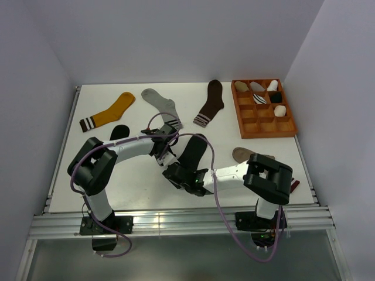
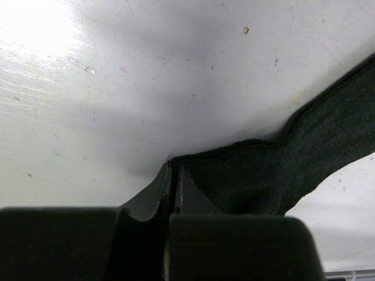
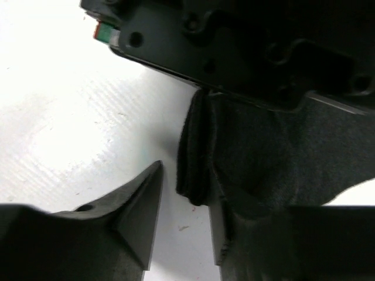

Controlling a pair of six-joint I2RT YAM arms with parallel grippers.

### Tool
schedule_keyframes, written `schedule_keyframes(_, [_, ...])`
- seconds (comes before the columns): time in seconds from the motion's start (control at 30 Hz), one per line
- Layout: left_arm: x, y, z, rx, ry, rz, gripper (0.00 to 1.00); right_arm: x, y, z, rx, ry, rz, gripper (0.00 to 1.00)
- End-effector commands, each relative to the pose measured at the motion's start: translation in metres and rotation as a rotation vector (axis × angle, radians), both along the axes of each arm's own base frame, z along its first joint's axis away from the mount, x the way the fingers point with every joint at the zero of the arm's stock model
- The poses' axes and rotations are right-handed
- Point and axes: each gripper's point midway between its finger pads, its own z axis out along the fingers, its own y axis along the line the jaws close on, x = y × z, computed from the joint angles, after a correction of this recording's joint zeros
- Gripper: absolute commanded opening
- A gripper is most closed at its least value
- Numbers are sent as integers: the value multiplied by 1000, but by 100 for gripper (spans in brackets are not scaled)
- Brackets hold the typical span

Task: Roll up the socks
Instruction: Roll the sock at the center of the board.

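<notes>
L fingers (image 2: 183,181): clenched tight, no gap betw. them in L wrist view. Tips pinched the edge of the charcoal sock (image 2: 304,146) right at the counter (image 2: 117,88).
R fingers (image 3: 137,211): spread apart, not gripping. A raised fold of the charcoal sock stood betw. them. One finger was over bare counter, the other lay over the fabric.
Charcoal sock: centre of counter, betw. the two arms in top view. It ran roughly away from the bases. Near end was bunched under both wrists, far end lay flat. Not rolled.
L vs R: very close. L wrist's black housing w/ a green light filled the top of R wrist view, just above the fold.
Black sock (image 1: 119,132): left of centre, flat, partly hidden by L arm, so only one rounded end showed.
Taupe sock (image 1: 243,155): right side, flat, near R arm's elbow and partly covered by it.
Other socks: mustard-yellow sock (image 1: 111,111), light grey sock (image 1: 159,104) and dark brown sock (image 1: 211,102) lay in a row along the far side, flat, each apart from the next.
Wooden tray (image 1: 266,134): far right corner, a grid of compartments. Several held rolled socks (image 1: 280,110), mostly pale, one dark.
</notes>
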Motion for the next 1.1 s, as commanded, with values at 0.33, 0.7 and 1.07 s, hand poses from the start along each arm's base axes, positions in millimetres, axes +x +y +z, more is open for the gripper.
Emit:
schedule_keyframes(0.33, [2,4,-7,-23,-17,39,1,6,2,11,22,-25,-41,0])
schedule_keyframes(0.7, [13,15,18,-150,-150,186,39,3,-11,23,216,230,-3,0])
schedule_keyframes(1.07, [3,12,47,-320,-299,175,57,15,-35,30,505,565,-75,0])
